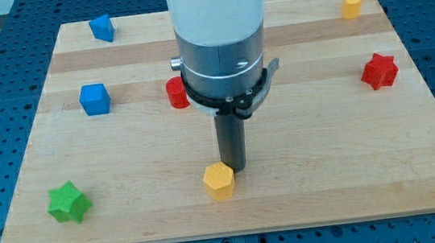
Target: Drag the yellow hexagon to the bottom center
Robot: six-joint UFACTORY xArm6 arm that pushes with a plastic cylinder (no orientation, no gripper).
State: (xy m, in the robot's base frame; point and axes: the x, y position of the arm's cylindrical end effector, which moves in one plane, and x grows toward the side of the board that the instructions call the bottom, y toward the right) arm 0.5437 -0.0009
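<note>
My tip (pixel 234 169) sits right down on the wooden board (pixel 305 185), just behind the yellow hexagon (pixel 219 180), on the side toward the view's top and a touch to the view's right, so the block lies below and slightly left of it. They look to be touching or very nearly so; from this angle I can't say which. There's no claw on this arm, only the bare dark rod, so there's nothing to open, close or grip: any movement has to come from pushing. The hexagon already sits close to the board's bottom edge and about midway across, perhaps a shade left of centre, so I'd judge the job almost done; with the tip behind it, a short nudge toward the view's bottom seems the natural line. Now the hard parts: the arm's big white and grey body fills the top middle and partly covers a red block (pixel 176 93), whose shape I can't make out. Elsewhere, well apart, sit two blue blocks (pixel 94 99) (pixel 101 28) at left, a green star (pixel 69 202) bottom left, a red star (pixel 379 70) at right and a second yellow block (pixel 352 3) top right.
</note>
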